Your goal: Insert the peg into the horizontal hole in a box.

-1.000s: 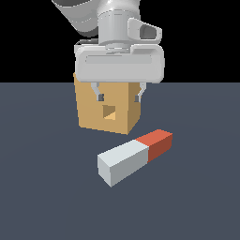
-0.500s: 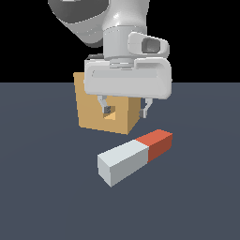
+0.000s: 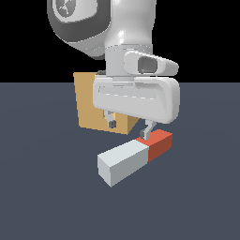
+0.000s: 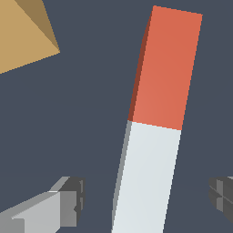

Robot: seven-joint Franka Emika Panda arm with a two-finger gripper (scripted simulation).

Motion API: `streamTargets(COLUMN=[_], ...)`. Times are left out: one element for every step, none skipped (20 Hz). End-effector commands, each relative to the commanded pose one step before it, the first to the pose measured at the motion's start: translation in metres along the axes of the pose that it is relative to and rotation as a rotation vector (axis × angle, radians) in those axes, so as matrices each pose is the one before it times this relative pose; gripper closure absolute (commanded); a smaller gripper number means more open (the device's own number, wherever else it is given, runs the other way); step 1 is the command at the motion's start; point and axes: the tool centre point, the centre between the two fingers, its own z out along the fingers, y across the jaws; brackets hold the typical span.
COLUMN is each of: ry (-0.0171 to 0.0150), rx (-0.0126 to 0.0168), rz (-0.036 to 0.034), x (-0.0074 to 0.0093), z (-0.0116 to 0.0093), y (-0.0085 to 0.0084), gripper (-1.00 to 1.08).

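I hold the gripper (image 3: 130,130) spread above the peg (image 3: 135,156), which lies flat on the surface (image 3: 47,197).

In the wrist view the two fingers (image 4: 50,210) stand apart, one on each side of the white part of the peg (image 4: 152,132), and I see bare surface between each finger and the peg, so nothing is pinched. In the exterior view one fingertip (image 3: 147,133) hangs close over the place where white meets red; if it touches the peg I cannot tell. The box (image 3: 89,105) stands behind the peg, near its red end but apart from it. The gripper covers the upper right part of the front face of the box, and I can see only slivers of the hole.
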Motion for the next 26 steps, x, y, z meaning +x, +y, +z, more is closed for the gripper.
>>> streamTargets(ry=[0.00063, 0.00012, 0.00012, 0.00012, 0.00011, 0.00010, 0.00009, 0.00008, 0.00006, 0.00005, 0.00003, 0.00001, -0.00053, 0.00000, 0.00000, 0.00006, 0.00005, 0.00000, 0.00009, 0.00007, 0.00008, 0.00008, 0.00007, 0.00007, 0.00007, 0.00000], rx=[-0.00128, -0.00020, -0.00017, -0.00014, -0.00011, -0.00008, -0.00006, -0.00005, -0.00003, -0.00002, -0.00001, 0.00000, 0.00032, 0.00000, 0.00000, 0.00002, 0.00002, 0.00000, 0.00003, 0.00002, 0.00002, 0.00002, 0.00001, 0.00002, 0.00001, 0.00000], rz=[0.06171, 0.01978, 0.01797, 0.01613, 0.01427, 0.01241, 0.01054, 0.00862, 0.00673, 0.00478, 0.00293, 0.00098, -0.00583, 0.00000, 0.00000, 0.00069, 0.00069, 0.00000, 0.00119, 0.00097, 0.00119, 0.00119, 0.00097, 0.00097, 0.00069, 0.00000], x=[-0.00364, -0.00125, -0.00114, -0.00103, -0.00091, -0.00079, -0.00068, -0.00055, -0.00044, -0.00030, -0.00021, -0.00007, 0.00011, 0.00002, 0.00007, -0.00020, -0.00016, 0.00019, -0.00032, -0.00020, -0.00027, -0.00024, -0.00016, -0.00017, -0.00003, 0.00029], z=[0.00631, 0.00212, 0.00192, 0.00173, 0.00153, 0.00133, 0.00113, 0.00093, 0.00072, 0.00052, 0.00031, 0.00010, -0.00037, 0.00039, 0.00116, 0.00191, 0.00267, 0.00344, 0.00416, 0.00489, 0.00559, 0.00604, 0.00537, 0.00453, 0.00370, 0.00290], y=[0.00386, 0.00122, 0.00110, 0.00098, 0.00086, 0.00074, 0.00063, 0.00051, 0.00040, 0.00027, 0.00019, 0.00006, -0.00033, -0.00004, -0.00011, 0.00012, 0.00005, -0.00034, 0.00011, -0.00008, -0.00006, -0.00011, -0.00011, 0.00002, 0.00003, -0.00013], gripper=[-0.92, -0.92, -0.92, -0.92, -0.92, -0.92, -0.92, -0.92, -0.92, -0.92, -0.92, -0.92, -0.92, -0.92, -0.92, -0.92, -0.92, -0.92, -0.92, -0.92, -0.92, -0.92, -0.92, -0.92, -0.92, -0.92])
